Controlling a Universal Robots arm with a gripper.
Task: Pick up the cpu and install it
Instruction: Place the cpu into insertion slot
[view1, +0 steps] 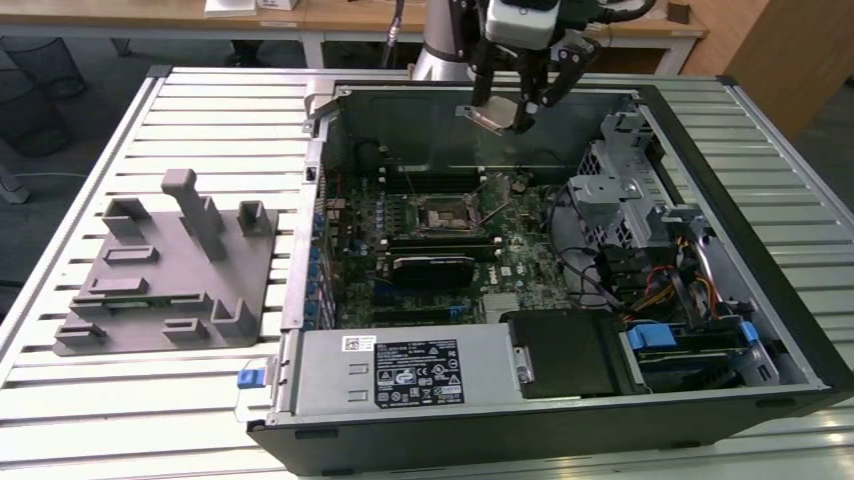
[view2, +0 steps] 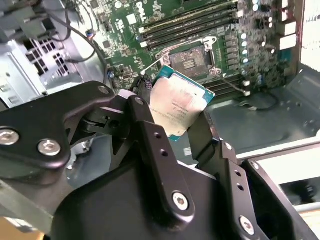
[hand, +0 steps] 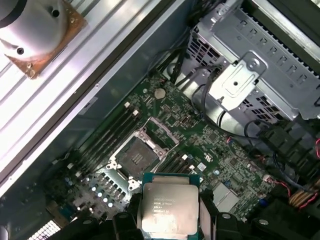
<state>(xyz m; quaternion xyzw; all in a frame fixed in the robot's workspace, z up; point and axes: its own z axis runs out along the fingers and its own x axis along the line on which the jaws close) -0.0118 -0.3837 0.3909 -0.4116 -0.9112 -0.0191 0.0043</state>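
My gripper (view1: 511, 108) is shut on the cpu (view1: 486, 117), a flat square chip with a silver top and teal rim, gripped by two opposite edges. It hangs tilted above the back of the open computer case. The cpu (view2: 176, 102) sits between the black fingers (view2: 150, 140) in the second wrist view, and the cpu (hand: 169, 205) is also clear in the first wrist view. Below it lies the motherboard socket (view1: 442, 214), open with its metal frame lifted; the socket (view2: 190, 59) and socket (hand: 134, 156) look empty.
The open case (view1: 721, 130) lies on a slatted white table (view1: 200, 110). A drive cage (view1: 627, 190), cables and a power supply (view1: 400, 370) crowd the case's front and right. A grey plastic tray with upright posts (view1: 174, 270) stands at the exterior view's left.
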